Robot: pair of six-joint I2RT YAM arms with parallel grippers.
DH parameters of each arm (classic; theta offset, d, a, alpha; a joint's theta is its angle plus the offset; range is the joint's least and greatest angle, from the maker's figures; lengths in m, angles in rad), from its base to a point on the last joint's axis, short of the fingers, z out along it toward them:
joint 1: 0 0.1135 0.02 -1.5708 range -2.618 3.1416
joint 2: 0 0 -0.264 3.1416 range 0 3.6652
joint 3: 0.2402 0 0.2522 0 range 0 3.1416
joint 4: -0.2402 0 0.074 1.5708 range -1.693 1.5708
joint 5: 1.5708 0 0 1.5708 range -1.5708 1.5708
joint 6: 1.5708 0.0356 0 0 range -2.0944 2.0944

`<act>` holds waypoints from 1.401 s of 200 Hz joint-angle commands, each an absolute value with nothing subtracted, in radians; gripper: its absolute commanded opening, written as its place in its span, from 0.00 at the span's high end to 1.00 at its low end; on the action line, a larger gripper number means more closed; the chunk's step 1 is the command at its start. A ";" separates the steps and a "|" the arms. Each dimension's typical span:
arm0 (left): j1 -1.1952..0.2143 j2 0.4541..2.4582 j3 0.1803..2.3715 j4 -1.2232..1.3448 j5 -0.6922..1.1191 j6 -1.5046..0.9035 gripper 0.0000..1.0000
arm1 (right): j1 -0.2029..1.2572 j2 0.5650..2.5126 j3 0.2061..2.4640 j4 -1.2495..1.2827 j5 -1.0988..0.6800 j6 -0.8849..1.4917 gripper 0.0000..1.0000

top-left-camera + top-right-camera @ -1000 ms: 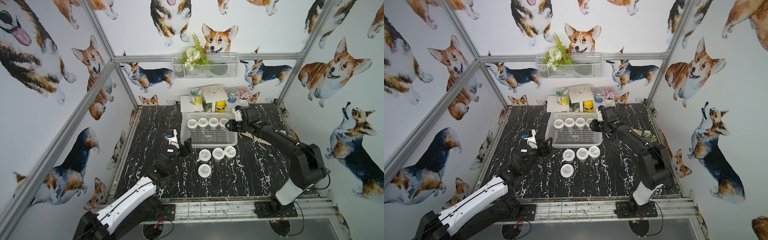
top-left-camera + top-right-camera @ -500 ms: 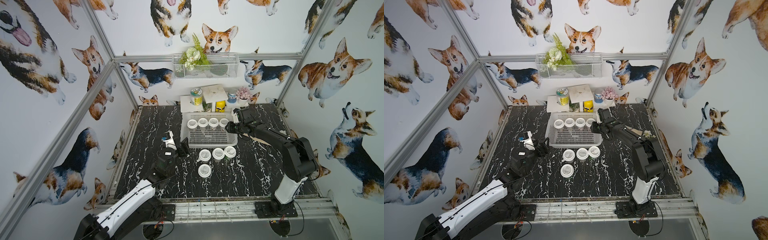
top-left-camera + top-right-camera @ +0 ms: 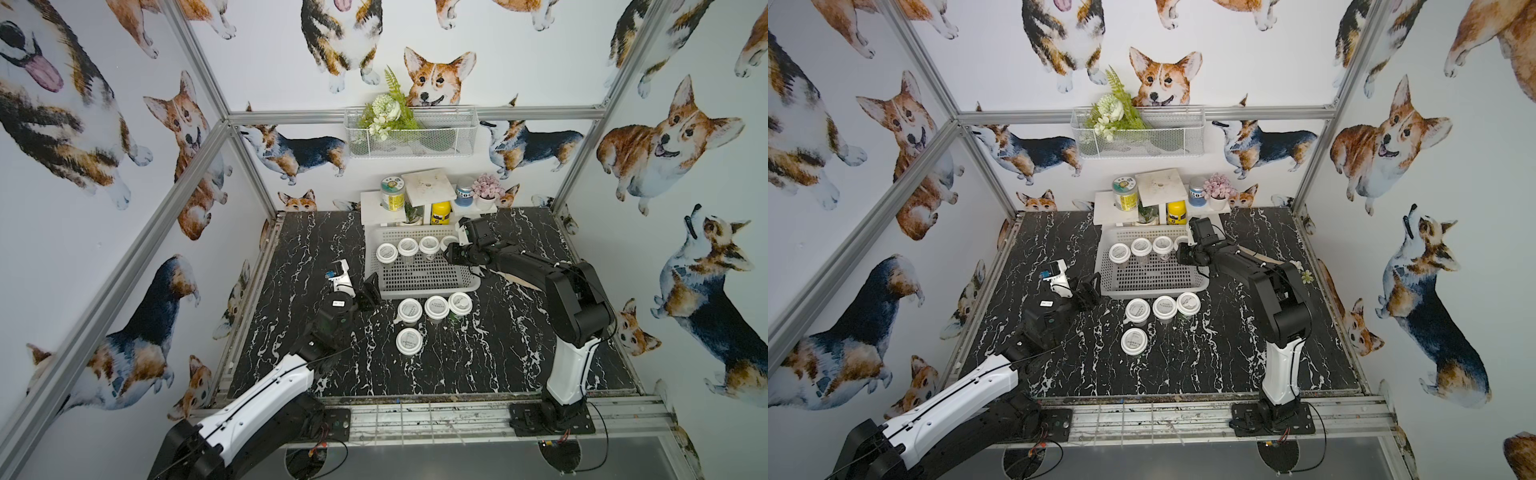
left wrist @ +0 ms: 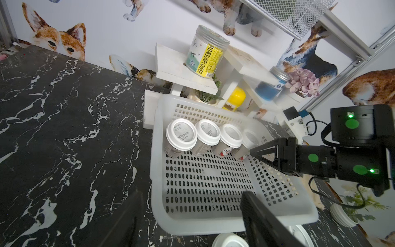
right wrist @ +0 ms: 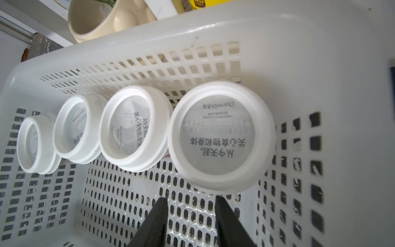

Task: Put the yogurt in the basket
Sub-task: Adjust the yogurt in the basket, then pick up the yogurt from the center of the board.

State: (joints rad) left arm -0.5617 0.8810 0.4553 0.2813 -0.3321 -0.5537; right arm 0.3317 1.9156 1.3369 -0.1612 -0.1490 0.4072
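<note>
black marble tabletop (image 3: pixel 457 357), corgi-print walls (image 3: pixel 83 145)

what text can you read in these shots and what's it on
"SUNFLOWER": jar label, on the yellow strip.
"Oarmilk", then "从今天起, 关心食物和身体": nearest yogurt lid in the basket.
Smaller grey lines on that lid: too blurred.
Yellow bottle and blue jar: print unreadable.

basket (image 3: pixel 419 274): four yogurt cups (image 3: pixel 407 247) along far wall | four cups (image 3: pixel 435 306) on table (image 3: pixel 478 357) in front
</note>
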 commanded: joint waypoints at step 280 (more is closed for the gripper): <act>-0.567 0.969 0.968 -0.651 0.038 -0.390 0.22 | 0.183 1.307 0.882 0.068 -0.215 0.441 0.30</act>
